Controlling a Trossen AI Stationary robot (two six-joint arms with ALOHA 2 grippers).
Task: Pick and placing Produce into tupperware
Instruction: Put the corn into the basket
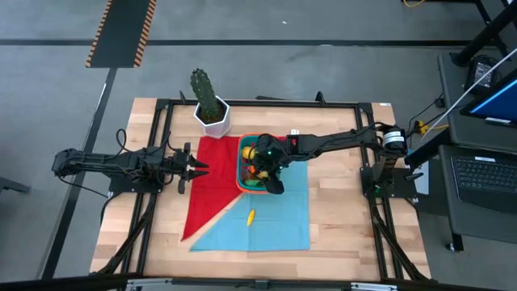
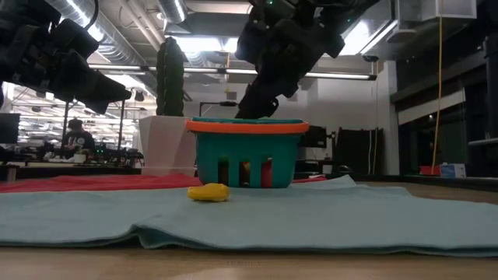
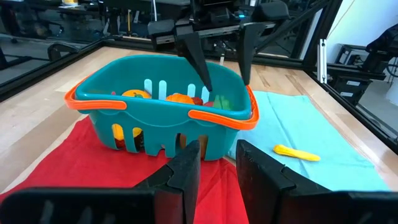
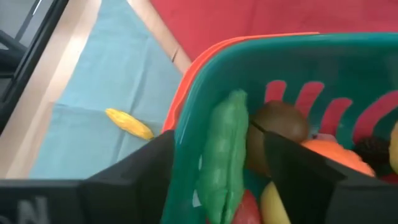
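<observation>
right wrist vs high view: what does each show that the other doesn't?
Right wrist only: a close view of the green pod between the right gripper's open fingers, inside the basket; a brown piece beside it.
High view only: the cactus in its white pot, the left gripper waiting over the red cloth, the table.
Both: basket, yellow piece lying on the blue cloth.
</observation>
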